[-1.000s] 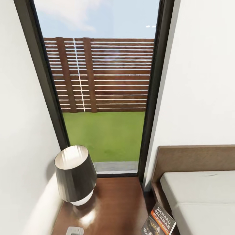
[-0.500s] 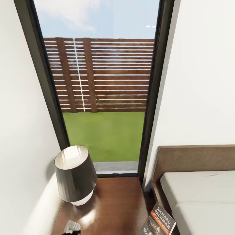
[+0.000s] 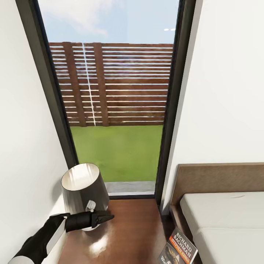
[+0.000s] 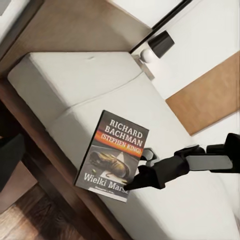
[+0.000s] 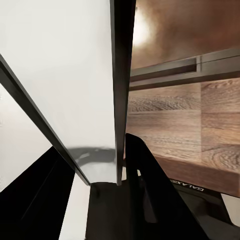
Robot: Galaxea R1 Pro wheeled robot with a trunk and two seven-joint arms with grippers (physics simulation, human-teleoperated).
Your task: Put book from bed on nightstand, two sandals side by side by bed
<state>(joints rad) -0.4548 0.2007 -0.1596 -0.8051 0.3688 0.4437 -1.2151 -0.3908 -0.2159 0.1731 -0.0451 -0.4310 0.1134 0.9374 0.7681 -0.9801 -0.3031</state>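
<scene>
Your right gripper (image 4: 134,183) is pinching the lower corner of the dark grey paperback book with the orange band (image 4: 114,155), held tilted at the edge of the pale grey-white bed (image 3: 227,212), while your left gripper (image 3: 106,217), fingers spread wide open, hovers over the glossy reddish-brown nightstand (image 3: 132,227) beside the dark conical lamp (image 3: 84,194).

The robot's left arm reached in from the lower left corner of the head view, its black forearm angled up and to the right, ending in the left gripper (image 3: 106,217). Its dark fingers lay wide apart, tapering to a point. In the left wrist view, the right gripper (image 4: 131,186) extended from the right side on a black arm. The right wrist view showed two dark fingers (image 5: 145,175) spread apart.
</scene>
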